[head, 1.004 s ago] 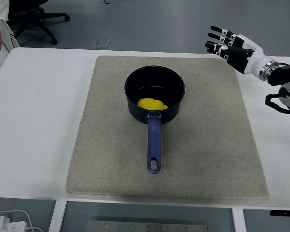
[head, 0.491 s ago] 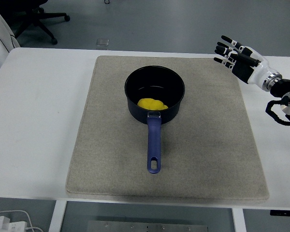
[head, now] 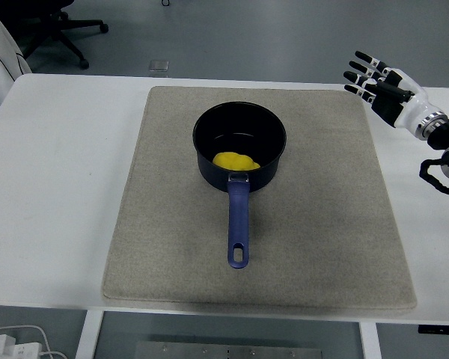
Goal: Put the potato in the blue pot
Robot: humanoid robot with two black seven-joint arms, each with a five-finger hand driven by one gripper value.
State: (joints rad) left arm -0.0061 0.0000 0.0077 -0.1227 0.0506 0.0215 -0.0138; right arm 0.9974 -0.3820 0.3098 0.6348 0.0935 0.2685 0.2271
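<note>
On the grey mat covering the white surface, the blue pot holds the yellow potato, its handle pointing toward the near edge. Far right, the right robot hand hovers empty, fingers spread apart.

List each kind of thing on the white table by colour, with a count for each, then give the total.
Blue pot: 1
Yellow potato, inside the pot: 1
Beige mat, under the pot: 1
Total: 3
</note>
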